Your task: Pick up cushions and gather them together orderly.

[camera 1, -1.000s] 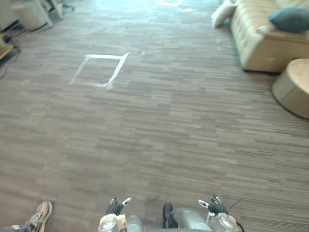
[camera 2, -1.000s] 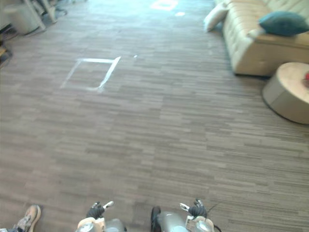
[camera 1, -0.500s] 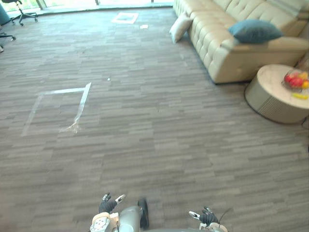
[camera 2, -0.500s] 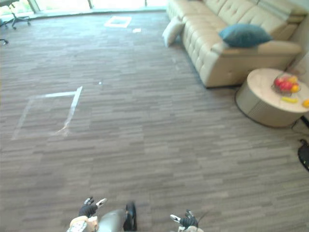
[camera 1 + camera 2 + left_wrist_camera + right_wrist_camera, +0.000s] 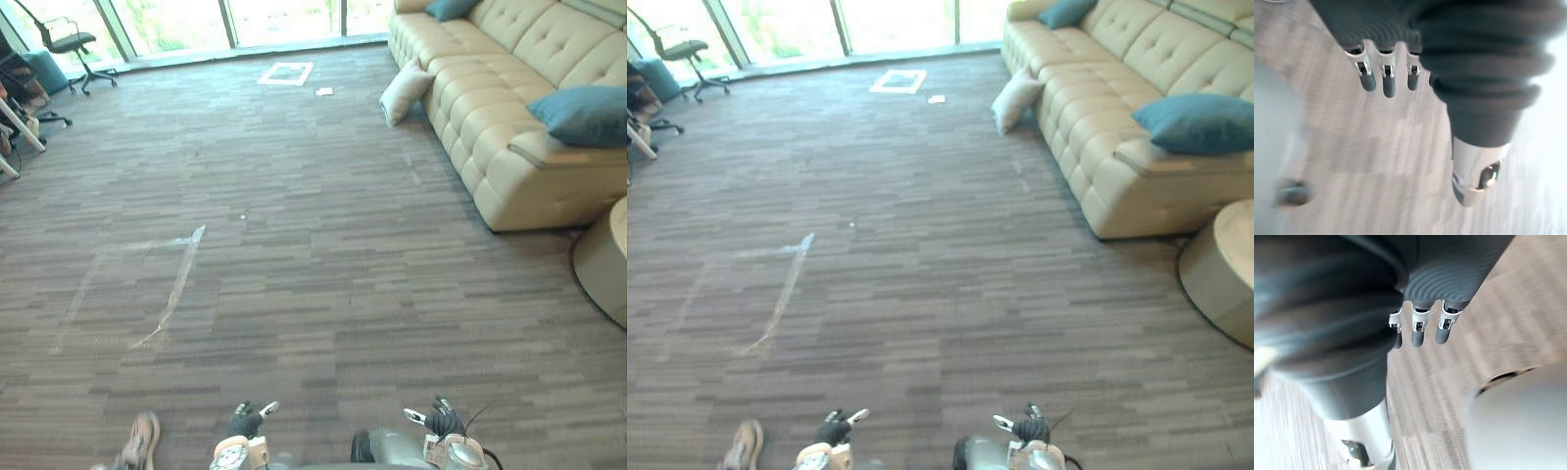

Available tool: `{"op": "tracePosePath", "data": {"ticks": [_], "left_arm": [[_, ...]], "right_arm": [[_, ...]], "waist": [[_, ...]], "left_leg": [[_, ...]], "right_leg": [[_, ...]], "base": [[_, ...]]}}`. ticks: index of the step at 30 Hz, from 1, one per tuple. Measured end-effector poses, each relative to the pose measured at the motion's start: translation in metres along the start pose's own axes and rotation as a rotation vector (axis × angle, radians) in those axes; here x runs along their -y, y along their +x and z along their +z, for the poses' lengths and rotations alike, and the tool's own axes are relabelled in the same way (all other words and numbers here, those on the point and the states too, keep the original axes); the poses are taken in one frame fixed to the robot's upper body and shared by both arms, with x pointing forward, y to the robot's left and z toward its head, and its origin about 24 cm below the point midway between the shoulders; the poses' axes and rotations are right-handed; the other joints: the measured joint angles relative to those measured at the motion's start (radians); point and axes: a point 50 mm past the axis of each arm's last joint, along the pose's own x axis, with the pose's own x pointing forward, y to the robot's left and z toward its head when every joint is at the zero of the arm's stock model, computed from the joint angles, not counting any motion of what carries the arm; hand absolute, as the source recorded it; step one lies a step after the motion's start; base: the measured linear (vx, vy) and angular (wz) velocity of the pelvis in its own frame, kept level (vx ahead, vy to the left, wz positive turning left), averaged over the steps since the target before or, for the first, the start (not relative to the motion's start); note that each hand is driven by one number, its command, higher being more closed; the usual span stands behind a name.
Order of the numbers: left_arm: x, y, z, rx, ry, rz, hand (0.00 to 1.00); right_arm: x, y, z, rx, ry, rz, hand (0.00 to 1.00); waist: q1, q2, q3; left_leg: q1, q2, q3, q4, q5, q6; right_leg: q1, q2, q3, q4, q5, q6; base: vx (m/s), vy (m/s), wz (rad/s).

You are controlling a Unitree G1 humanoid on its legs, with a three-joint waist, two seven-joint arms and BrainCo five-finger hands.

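The left robot hand [image 5: 241, 423] and right robot hand [image 5: 443, 421] hang with fingers relaxed, empty. A white cushion [image 5: 405, 91] leans against the sofa [image 5: 509, 88], well ahead of them.

A cream sofa [image 5: 495, 108] lines the right side, with a round table [image 5: 1223, 284] just beside its near end. Taped squares [image 5: 286, 73] mark the floor [image 5: 323, 245]. An office chair [image 5: 71, 47] stands by the windows [image 5: 274, 15], and someone's shoe [image 5: 139, 443] shows nearby.

The left hand [image 5: 1378, 24] is wearing a dark ribbed cover over back and wrist, and its silver fingers [image 5: 1387, 82] are ending in dark tips. The right hand [image 5: 1449, 269] is looking the same.
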Motion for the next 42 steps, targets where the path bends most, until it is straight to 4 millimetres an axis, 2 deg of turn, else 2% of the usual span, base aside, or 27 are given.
{"op": "tracePosePath", "data": {"ticks": [2,4,5,7,8,9,11,12,13,14,17,18,20,22,23,24,25,26,28,29,31,33,35,36,39,41,42], "left_arm": [[-0.005,0.000,0.005,0.031,-0.002,0.011,0.00],[-0.003,0.000,0.011,0.053,-0.007,0.004,0.00],[-0.003,0.001,0.014,0.071,-0.010,0.005,0.00],[0.003,0.000,0.014,0.075,0.004,-0.017,0.00],[0.003,0.001,0.015,0.077,0.007,-0.022,0.00],[-0.003,0.004,0.021,0.088,0.034,-0.014,0.00],[-0.007,0.006,0.024,0.089,0.068,-0.013,0.00],[-0.010,0.006,0.022,0.077,0.071,-0.005,0.00],[-0.011,0.007,0.021,0.065,0.075,0.002,0.00],[-0.011,0.008,0.023,0.064,0.087,-0.002,0.00],[-0.007,0.008,0.015,0.025,0.096,-0.010,0.00],[-0.005,0.006,0.010,0.010,0.096,-0.011,0.00],[-0.004,0.005,0.005,-0.006,0.114,-0.019,0.00],[-0.005,0.005,0.002,-0.025,0.121,-0.018,0.00],[-0.006,0.005,0.000,-0.032,0.126,-0.017,0.00],[-0.004,0.002,-0.010,-0.066,0.123,-0.020,0.00],[-0.002,0.003,-0.009,-0.064,0.111,-0.023,0.00],[0.005,0.002,-0.010,-0.067,0.092,-0.035,0.00],[0.007,0.003,-0.005,-0.052,0.073,-0.031,0.00],[0.007,0.003,-0.002,-0.041,0.044,-0.019,0.00],[0.003,0.003,0.002,-0.017,0.045,-0.010,0.00],[-0.002,0.004,0.012,0.026,0.056,-0.002,0.00],[-0.002,0.004,0.020,0.067,0.055,-0.005,0.00],[0.000,0.003,0.023,0.088,0.048,-0.009,0.00],[0.002,0.001,0.018,0.084,0.042,-0.011,0.00],[-0.002,0.001,0.019,0.093,0.035,-0.009,0.00],[-0.008,0.002,0.023,0.104,0.051,0.002,0.00]], "right_arm": [[-0.003,-0.003,-0.009,-0.027,-0.007,0.011,0.00],[-0.005,-0.002,-0.008,-0.031,-0.017,0.019,0.00],[-0.006,-0.002,-0.008,-0.035,-0.015,0.020,0.00],[-0.006,0.000,-0.010,-0.056,-0.020,0.018,0.00],[-0.007,0.000,-0.011,-0.062,-0.020,0.020,0.00],[-0.017,-0.001,-0.014,-0.075,-0.003,0.037,0.00],[-0.014,-0.006,-0.028,-0.118,0.060,0.009,0.00],[-0.014,-0.007,-0.031,-0.126,0.068,0.005,0.00],[-0.011,-0.007,-0.032,-0.124,0.089,-0.011,0.00],[-0.007,-0.007,-0.030,-0.118,0.084,-0.018,0.00],[-0.002,-0.005,-0.019,-0.055,0.072,-0.017,0.00],[-0.001,-0.006,-0.015,-0.027,0.075,-0.020,0.00],[0.000,-0.006,-0.005,0.028,0.083,-0.024,0.00],[0.005,-0.004,-0.002,0.040,0.091,-0.039,0.00],[0.005,-0.005,-0.004,0.030,0.090,-0.040,0.00],[0.016,-0.004,-0.007,0.002,0.070,-0.065,0.00],[0.021,-0.003,-0.007,-0.006,0.056,-0.073,0.00],[0.024,-0.003,-0.007,-0.011,0.049,-0.080,0.00],[0.027,-0.002,-0.005,-0.009,0.040,-0.083,0.00],[0.030,-0.002,-0.003,-0.011,0.028,-0.095,0.00],[0.023,-0.002,-0.005,-0.017,0.021,-0.079,0.00],[0.000,-0.003,-0.010,-0.031,0.003,-0.014,0.00],[-0.010,-0.003,-0.007,-0.023,-0.012,0.016,0.00],[-0.010,-0.003,-0.008,-0.026,-0.009,0.014,0.00],[-0.005,-0.005,-0.013,-0.040,-0.011,-0.003,0.00],[-0.008,-0.004,-0.015,-0.057,-0.013,0.003,0.00],[-0.016,-0.006,-0.019,-0.066,0.001,0.017,0.00]], "waist": [[0.016,-0.023,-0.005],[0.033,-0.026,0.001],[0.047,-0.035,0.005],[0.053,-0.017,0.003],[0.064,-0.024,0.001],[0.062,-0.065,-0.018],[0.045,-0.106,-0.019],[0.046,-0.111,-0.018],[0.041,-0.118,-0.016],[0.035,-0.125,-0.007],[0.028,-0.102,0.004],[0.020,-0.087,0.007],[-0.002,-0.080,0.003],[-0.023,-0.078,-0.002],[-0.030,-0.079,-0.006],[-0.041,-0.063,-0.017],[-0.033,-0.041,-0.022],[-0.022,-0.018,-0.021],[-0.028,-0.009,-0.015],[-0.019,0.018,0.001],[-0.007,0.004,0.018],[0.011,-0.041,0.012],[0.028,-0.047,0.011],[0.036,-0.039,0.015],[0.047,-0.022,0.010],[0.057,-0.035,-0.010],[0.051,-0.077,-0.022]], "left_leg": [[-0.113,0.001,0.092,-0.159,-0.072,0.007],[-0.172,-0.038,0.164,-0.425,-0.092,0.015],[-0.175,-0.087,0.176,-0.642,-0.054,0.025],[-0.206,-0.128,0.144,-0.905,0.105,0.025],[-0.196,-0.136,0.143,-0.904,0.203,0.079],[-0.191,-0.182,0.157,-0.909,0.189,0.123],[-0.159,-0.234,0.143,-0.828,0.092,0.192],[-0.139,-0.245,0.134,-0.815,0.058,0.188],[-0.092,-0.263,0.116,-0.806,0.004,0.174],[-0.034,-0.277,0.104,-0.805,-0.044,0.165],[0.186,-0.288,0.073,-0.863,-0.160,0.161],[0.247,-0.280,0.052,-0.898,-0.184,0.146],[0.363,-0.254,0.013,-0.947,-0.235,0.119],[0.470,-0.219,-0.033,-1.007,-0.289,0.115],[0.493,-0.218,-0.052,-1.029,-0.289,0.110],[0.529,-0.188,-0.113,-0.996,-0.278,0.097],[0.522,-0.163,-0.124,-0.958,-0.269,0.080],[0.471,-0.146,-0.138,-0.804,-0.214,0.038],[0.326,-0.144,-0.152,-0.470,0.032,0.008],[0.188,-0.079,-0.127,-0.153,0.118,-0.033],[0.095,-0.038,-0.076,0.002,0.026,0.007],[-0.059,-0.026,0.010,-0.058,-0.055,0.005],[-0.169,-0.017,0.068,-0.201,-0.078,-0.002],[-0.206,-0.030,0.103,-0.433,-0.072,0.002],[-0.201,-0.086,0.079,-0.895,0.040,-0.010],[-0.217,-0.109,0.069,-0.830,0.166,0.043],[-0.223,-0.125,0.108,-0.789,0.136,0.074]], "right_leg": [[0.125,-0.007,0.020,-0.114,-0.006,0.023],[0.215,-0.016,0.045,-0.180,-0.014,0.048],[0.263,-0.036,0.059,-0.199,-0.027,0.071],[0.324,-0.033,0.125,-0.220,-0.040,0.095],[0.346,-0.042,0.157,-0.219,-0.044,0.104],[0.349,-0.092,0.177,-0.196,-0.040,0.112],[0.273,-0.141,0.215,0.038,0.053,0.245],[0.251,-0.141,0.231,0.122,0.091,0.252],[0.187,-0.135,0.256,0.312,0.215,0.294],[0.094,-0.144,0.272,0.540,0.267,0.306],[-0.143,-0.162,0.216,0.836,0.137,0.201],[-0.217,-0.160,0.183,0.820,0.094,0.182],[-0.364,-0.147,0.103,0.687,0.044,0.197],[-0.456,-0.138,0.034,0.268,0.105,0.190],[-0.463,-0.137,0.020,0.156,0.139,0.190],[-0.465,-0.093,0.040,0.178,0.253,0.071],[-0.461,-0.086,0.038,0.200,0.223,0.057],[-0.446,-0.092,0.017,0.255,0.169,0.044],[-0.360,-0.094,0.019,0.245,0.097,0.045],[-0.220,-0.059,0.024,0.157,0.075,0.035],[-0.066,-0.048,0.041,0.070,0.063,0.023],[0.113,-0.072,0.057,-0.073,0.052,0.027],[0.200,-0.085,0.076,-0.155,0.020,0.064],[0.270,-0.095,0.094,-0.191,0.001,0.085],[0.362,-0.114,0.177,-0.190,-0.017,0.077],[0.384,-0.143,0.252,-0.157,-0.027,0.064],[0.363,-0.188,0.271,-0.106,-0.026,0.067]], "base": [[0.72,-0.095,-0.17],[0.70,0.001,-0.33],[0.58,0.056,-0.42],[0.78,0.164,-0.69],[0.87,0.252,-0.64],[0.79,0.247,-0.21],[0.85,0.281,0.28],[0.74,0.245,0.36],[0.70,0.194,0.28],[0.68,0.175,0.32],[0.63,0.087,0.09],[0.59,0.027,0.27],[0.71,-0.033,0.51],[0.84,-0.135,0.74],[1.08,-0.228,0.99],[0.76,-0.162,0.60],[1.14,-0.224,0.46],[0.74,-0.153,0.13],[1.01,-0.210,0.11],[1.04,-0.138,-0.17],[0.73,-0.042,-0.30],[0.69,-0.063,-0.31],[0.75,0.000,-0.42],[0.73,0.082,-0.44],[0.82,0.273,-0.56],[0.72,0.376,-0.77],[0.76,0.416,-0.50]]}}
